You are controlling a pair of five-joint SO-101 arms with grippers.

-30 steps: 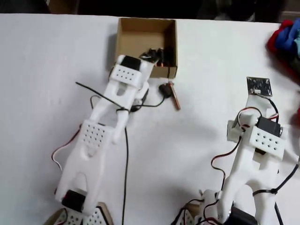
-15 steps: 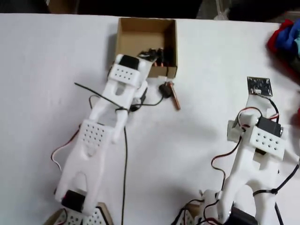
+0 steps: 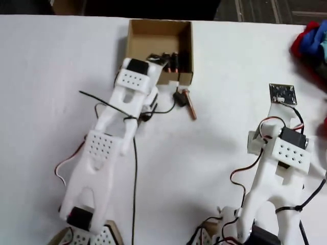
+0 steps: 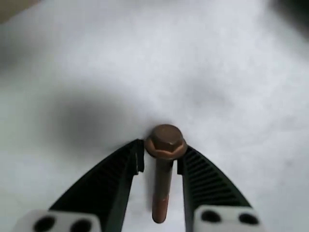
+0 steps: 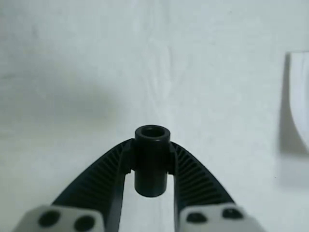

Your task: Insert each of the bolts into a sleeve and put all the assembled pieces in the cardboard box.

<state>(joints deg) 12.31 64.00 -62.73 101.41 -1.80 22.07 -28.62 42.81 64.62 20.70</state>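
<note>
My left gripper (image 4: 161, 153) is shut on a copper bolt (image 4: 165, 141), held just under its hex head with the shank running back between the fingers, above bare white table. In the high view the left arm (image 3: 134, 80) stands just in front of the cardboard box (image 3: 135, 37). My right gripper (image 5: 152, 146) is shut on a black sleeve (image 5: 151, 166), its bore open to the camera. The right arm (image 3: 288, 150) stands at the table's right side. Dark assembled pieces (image 3: 169, 60) lie in the box's near right corner.
A copper bolt lies on the table just in front of the box. A small circuit board (image 3: 282, 93) sits on the right arm. Coloured cloth (image 3: 309, 43) lies at the far right edge. Loose cables trail by the left arm.
The left arm's wrist has drifted slightly to the left beside the box. The right arm has not moved.
</note>
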